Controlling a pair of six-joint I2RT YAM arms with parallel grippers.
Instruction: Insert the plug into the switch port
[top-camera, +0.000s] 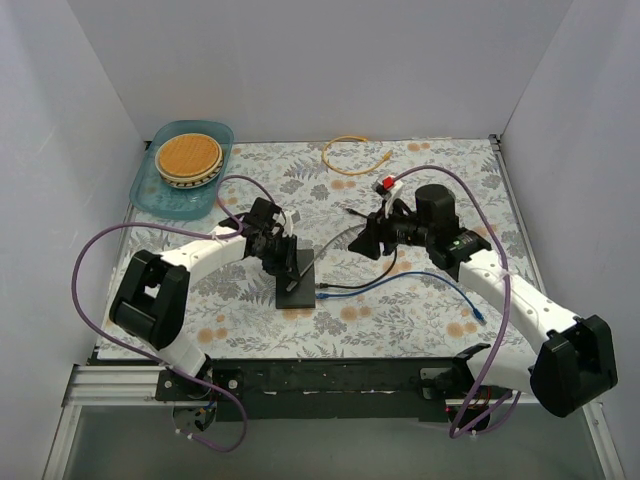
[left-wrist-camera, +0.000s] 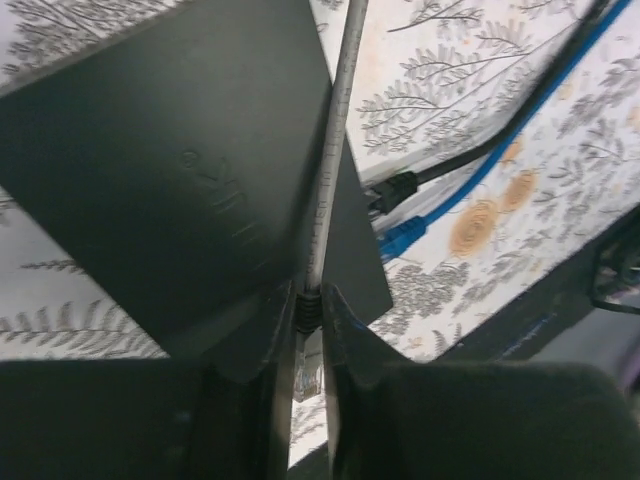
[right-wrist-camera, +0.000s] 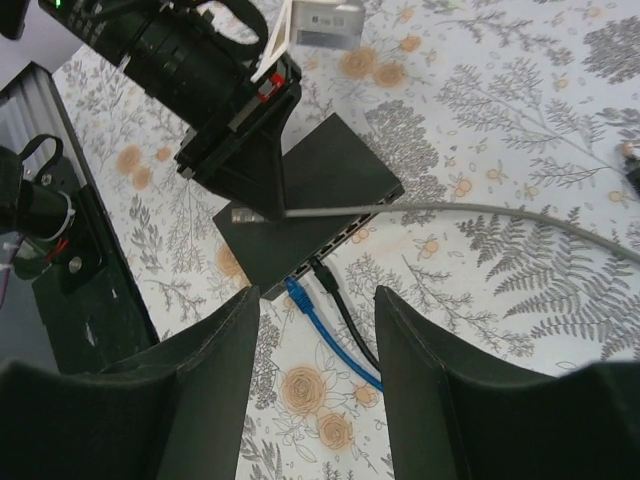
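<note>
Your left gripper (left-wrist-camera: 308, 300) clamps the gray plug (right-wrist-camera: 240, 213) above the switch (top-camera: 297, 293), mid-table | right gripper (right-wrist-camera: 318, 300) gapes empty at its 3 o'clock | risk: you push, the unbraced switch could slide toward 9 o'clock and the gray plug misses.

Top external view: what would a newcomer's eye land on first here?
In the centre of the view, the left gripper pinches a gray cable near its plug end just above the black switch. One edge of the switch already holds a blue cable and a black cable. The right gripper hangs open to its right. Far left, a teal tray holds a round wooden piece.
</note>
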